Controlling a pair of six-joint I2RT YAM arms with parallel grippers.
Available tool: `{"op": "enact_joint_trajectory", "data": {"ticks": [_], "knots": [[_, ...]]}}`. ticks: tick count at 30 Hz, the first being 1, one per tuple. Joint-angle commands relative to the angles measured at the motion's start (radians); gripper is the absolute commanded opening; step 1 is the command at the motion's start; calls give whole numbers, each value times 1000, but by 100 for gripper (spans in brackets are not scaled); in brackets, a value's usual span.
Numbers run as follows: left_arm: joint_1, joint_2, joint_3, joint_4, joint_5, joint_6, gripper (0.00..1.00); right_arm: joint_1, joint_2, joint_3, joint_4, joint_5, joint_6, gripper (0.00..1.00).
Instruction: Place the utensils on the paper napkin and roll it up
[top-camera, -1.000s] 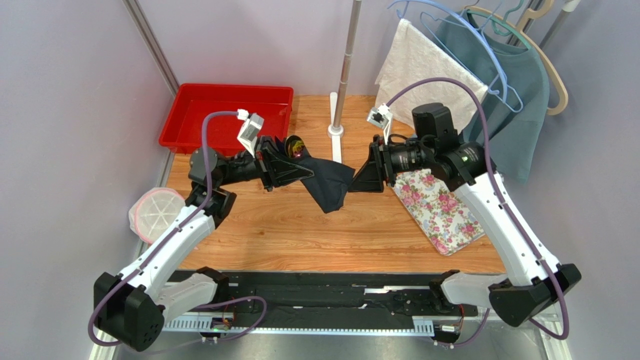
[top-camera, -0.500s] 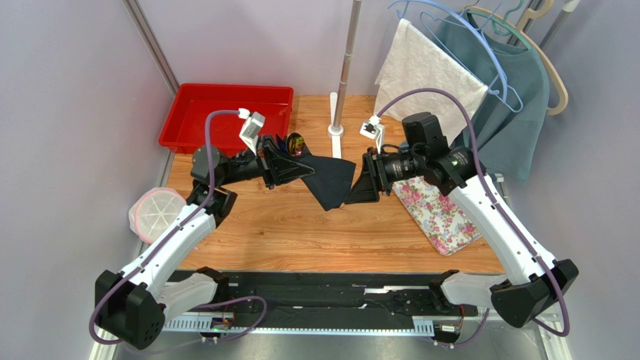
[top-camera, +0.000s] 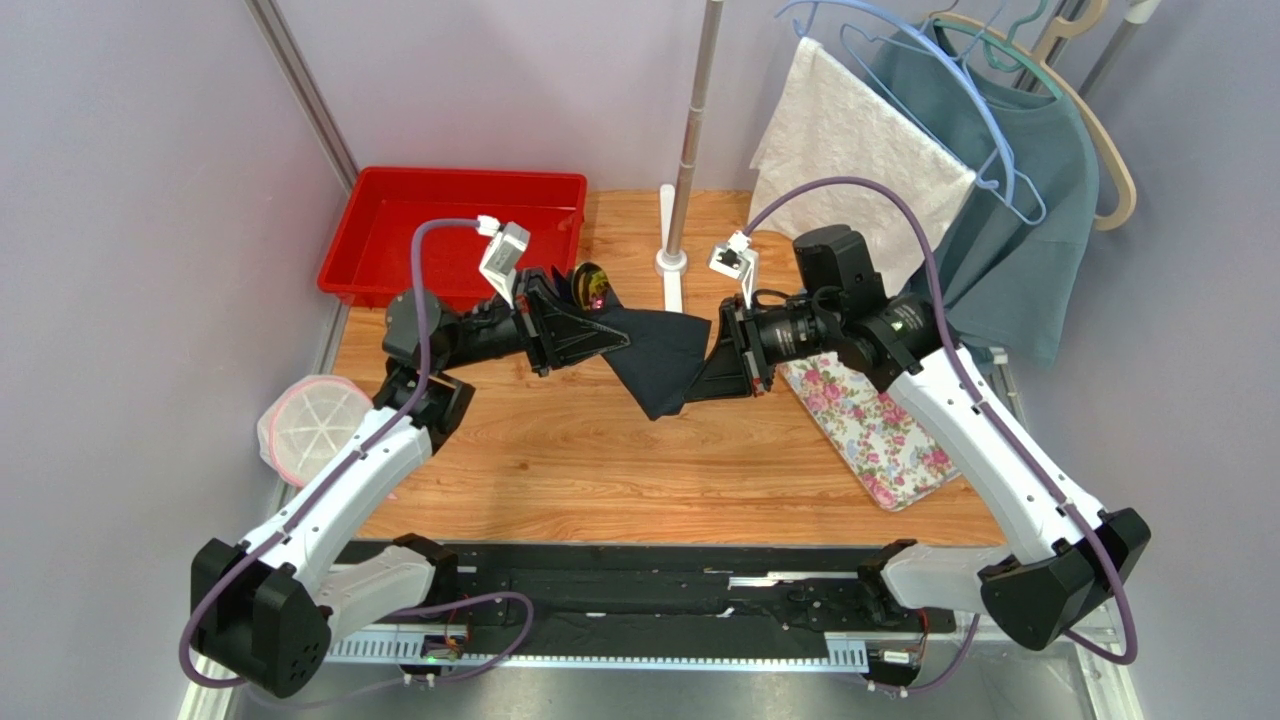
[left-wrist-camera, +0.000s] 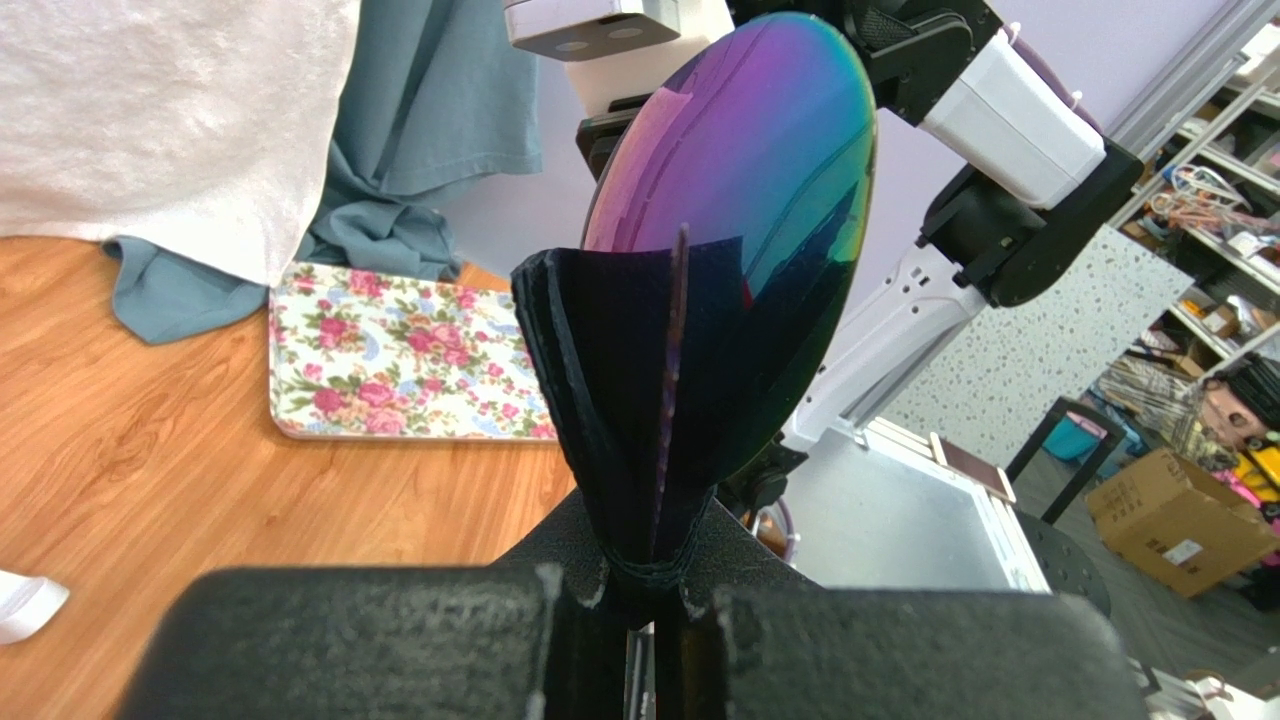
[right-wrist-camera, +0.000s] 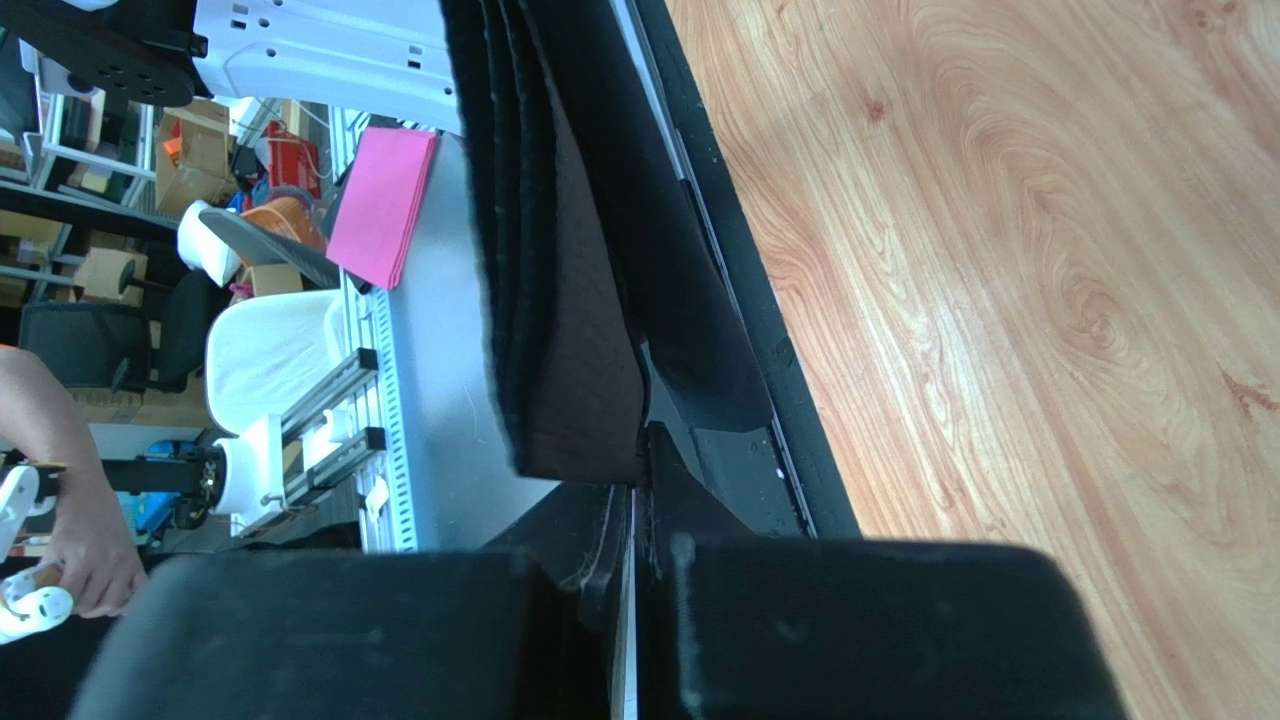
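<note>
Two grippers hold a black napkin (top-camera: 661, 363) up in the air between them, above the middle of a wooden table (top-camera: 601, 465). The left gripper (top-camera: 604, 333) is closed tight on the napkin's left end. From its wrist camera, the left gripper (left-wrist-camera: 646, 603) pinches a bunched fold of the napkin (left-wrist-camera: 583, 353), and the shiny, rainbow-tinted oval end of a utensil (left-wrist-camera: 759, 165) stands up out of that fold. From above, the utensil (top-camera: 591, 284) shows as a small glinting spot just behind the left gripper. Its handle is hidden, so whether the jaws grip it too cannot be told.

The right gripper (top-camera: 703, 375) is also closed, clamped on the napkin's right edge. Its wrist camera shows the right gripper (right-wrist-camera: 639, 518) pinching several black layers of the napkin (right-wrist-camera: 549, 255). The napkin sags to a point between the two grippers.

Off to the right, a floral mat (top-camera: 887, 428) lies on the table. A red tray (top-camera: 451, 225) sits at the far left corner. A white cloth (top-camera: 857, 143) hangs from a hanger at the back right.
</note>
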Motion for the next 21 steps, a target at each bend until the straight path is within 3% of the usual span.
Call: {"op": "enact_joint_trajectory", "data": {"ticks": [1,15,21], "knots": [[5,-29,46,59,3,-37,0,0,-2,-7,58,-19,-52,0],[5,-52,69,60,14,-82,0,-6,88,-1,61,-31,-84,1],[6,-52,65,63,20,-79,0,-20,90,31,51,-36,-53,25]]}}
